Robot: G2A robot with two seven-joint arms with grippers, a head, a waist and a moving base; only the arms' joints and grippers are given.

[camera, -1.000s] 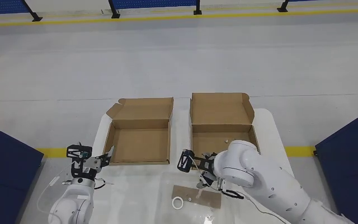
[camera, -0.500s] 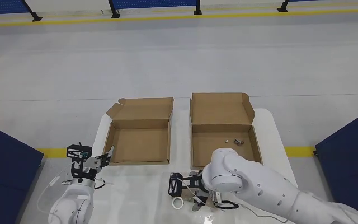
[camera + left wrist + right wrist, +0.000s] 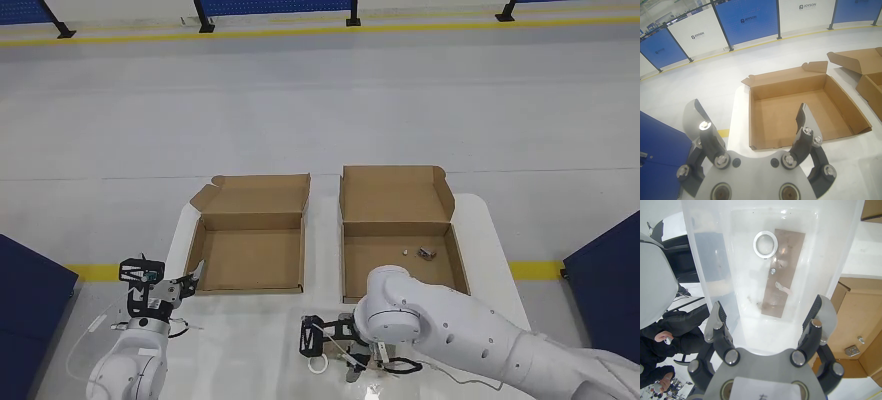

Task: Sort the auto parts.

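Since one second ago the right arm has swung off the front wall of the right box (image 3: 375,258) toward the near edge of the tabletop (image 3: 250,320). In the last half second it has shifted only slightly further the same way. The left arm and both boxes are unchanged. The right arm now lies bent across the near part of the tabletop, in front of the right box. The right end effector (image 3: 768,300) is spread wide and holds nothing; it hangs over a clear tray (image 3: 829,247). Within the tray's outline, a ring (image 3: 764,255) lies flat, touching the edge of a brown card (image 3: 789,262). A bolt (image 3: 773,271) and a white piece (image 3: 783,288) rest on the card, apart from each other and from the ring. Whether these lie in the tray or under it cannot be told. A bracket (image 3: 852,350) and a smaller part (image 3: 860,339) lie just beside each other on the floor of the right box. The left arm stands at the left edge of the tabletop, aimed at the left box (image 3: 787,113). The left end effector (image 3: 748,104) is spread wide, holds nothing, and hovers by that box's left wall.
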